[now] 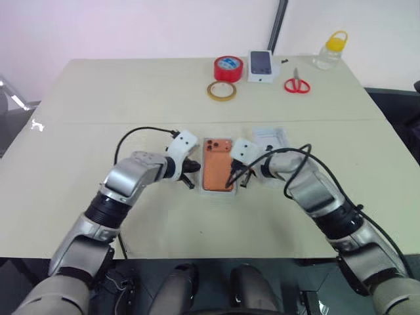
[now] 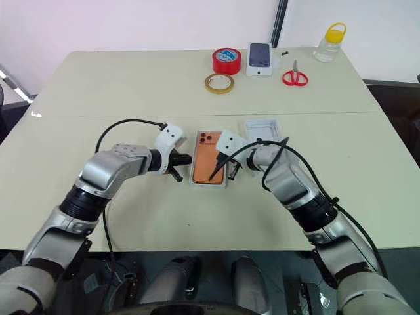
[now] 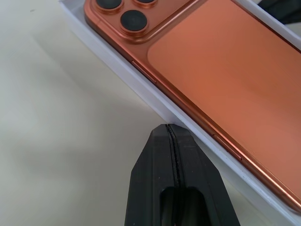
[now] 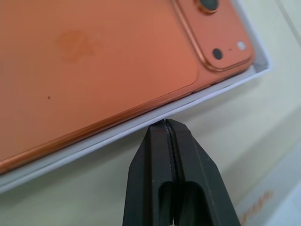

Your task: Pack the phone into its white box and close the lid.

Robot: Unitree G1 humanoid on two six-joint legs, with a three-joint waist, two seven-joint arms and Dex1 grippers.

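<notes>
The copper-orange phone (image 1: pixel 218 172) lies back up inside the white box (image 3: pixel 141 89), its camera lenses at the far end. My left gripper (image 3: pixel 169 129) is shut, and its tip rests against the outside of the box's left wall. My right gripper (image 4: pixel 165 123) is shut too, with its tip at the box's right wall. Neither holds anything. The lid (image 1: pixel 270 138) lies hollow side up on the table just right of the box, behind my right gripper.
At the table's far side stand a red tape roll (image 1: pixel 228 67), a tan tape ring (image 1: pixel 222 90), a small white box picturing a dark phone (image 1: pixel 261 65), red scissors (image 1: pixel 296 84) and a jar with a yellow cap (image 1: pixel 331 51).
</notes>
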